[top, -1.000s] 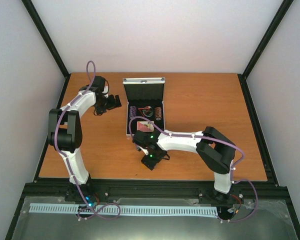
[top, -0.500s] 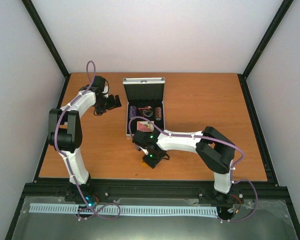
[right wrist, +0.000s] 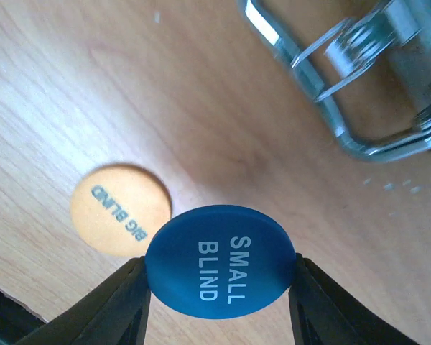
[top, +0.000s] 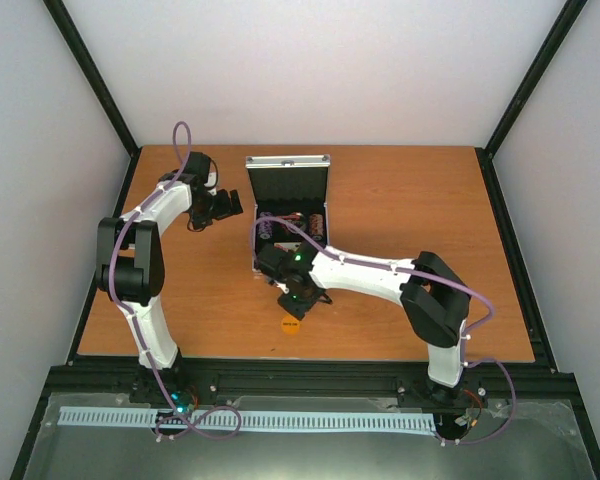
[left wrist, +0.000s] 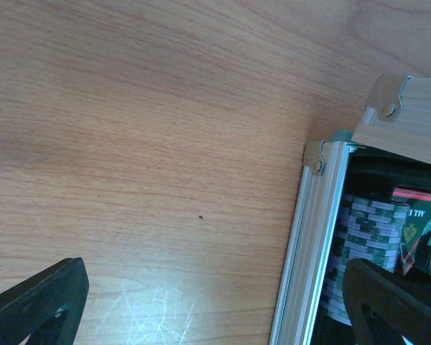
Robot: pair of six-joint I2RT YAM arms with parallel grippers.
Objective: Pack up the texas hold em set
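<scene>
1. Two arms work over a brown wooden counter (top: pixel 410 210). A small silver aluminium case (top: pixel 288 185) with black lining sits open at the far middle of the counter, lid standing up on its far side.
2. Right pincer (right wrist: pixel 219 277): clamped on a round blue disc (right wrist: pixel 223 248) lettered SMALL BLIND. Both black fingers (right wrist: pixel 111 309) press on its rim, and the lettered face is turned to the wrist camera.
3. A round orange disc (right wrist: pixel 115 208) lettered BIG BLIND lies flat on the counter, near the front edge of the case. In the wrist view the blue disc overlaps its rim. From above it sits just on the near side of the right pincer.
4. Chrome wire hardware (right wrist: pixel 345 93) on the case shows at the top right of the right wrist view. It is blurred, so I cannot tell handle from latch.
5. Left pincer (left wrist: pixel 215 309): fingers wide apart, gripping nothing. From above it hangs just beside the far left corner of the case. In its wrist view one finger is over bare counter and the other overlaps the case interior, with the ribbed case wall between them.
6. Inside the case, a green-and-white chip stack (left wrist: pixel 366 237) lies against the left wall. A dark green packet with a red stripe is just beside it, partly hidden by the finger.
7. Top view shows chip rows along both sides of the tray, too small for detail.
</scene>
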